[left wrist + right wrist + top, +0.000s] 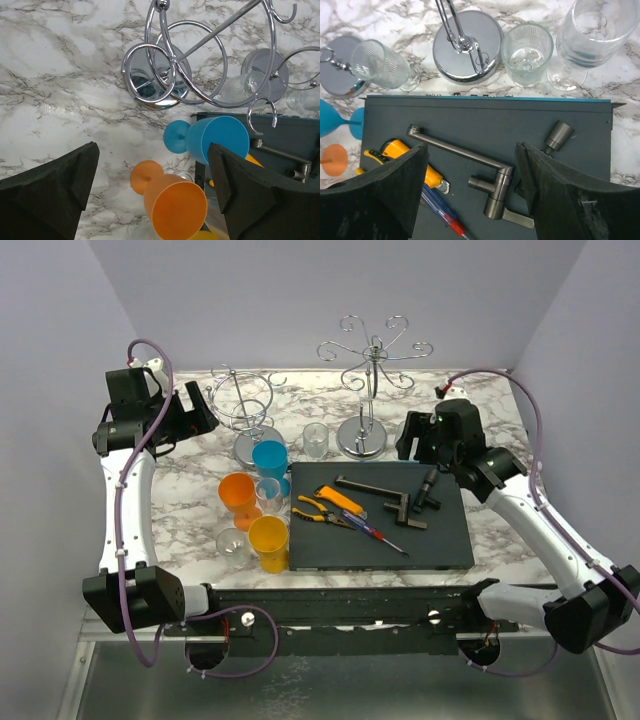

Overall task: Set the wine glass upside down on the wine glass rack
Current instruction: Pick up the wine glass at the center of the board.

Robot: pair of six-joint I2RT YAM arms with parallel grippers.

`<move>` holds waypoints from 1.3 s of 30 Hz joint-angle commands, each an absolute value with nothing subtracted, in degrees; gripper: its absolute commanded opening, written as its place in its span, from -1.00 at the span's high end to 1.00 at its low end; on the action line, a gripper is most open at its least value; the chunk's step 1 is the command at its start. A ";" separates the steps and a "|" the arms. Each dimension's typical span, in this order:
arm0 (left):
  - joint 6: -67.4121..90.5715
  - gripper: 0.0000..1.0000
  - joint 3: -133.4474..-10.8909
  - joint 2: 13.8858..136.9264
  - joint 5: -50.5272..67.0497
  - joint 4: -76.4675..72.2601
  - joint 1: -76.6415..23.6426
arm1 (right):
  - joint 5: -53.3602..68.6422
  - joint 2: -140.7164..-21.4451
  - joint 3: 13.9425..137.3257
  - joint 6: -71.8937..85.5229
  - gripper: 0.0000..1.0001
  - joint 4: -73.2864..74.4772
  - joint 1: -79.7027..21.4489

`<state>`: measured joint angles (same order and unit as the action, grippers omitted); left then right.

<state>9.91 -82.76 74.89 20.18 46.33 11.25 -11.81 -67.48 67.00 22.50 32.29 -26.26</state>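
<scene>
Wine glass (pixel 592 30) — upright, mouth up

No legible text (or labels) anywhere

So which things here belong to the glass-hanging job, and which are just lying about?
Job: clear wine glass, tall rack, low rack (either might serve).
Lying about: pliers, screwdriver, faucet, dark mat; probably blue goblet, orange goblet, yellow goblet.
</scene>
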 commanded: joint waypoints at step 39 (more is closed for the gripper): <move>7.00 -0.98 -85.39 73.48 28.91 52.56 11.55 | -16.08 -88.06 47.50 -1.93 -0.24 -18.77 -25.65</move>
<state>7.81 -84.86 75.00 26.83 51.64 11.25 -14.48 -87.29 49.47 -0.25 -11.29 -25.87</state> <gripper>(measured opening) 0.987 0.629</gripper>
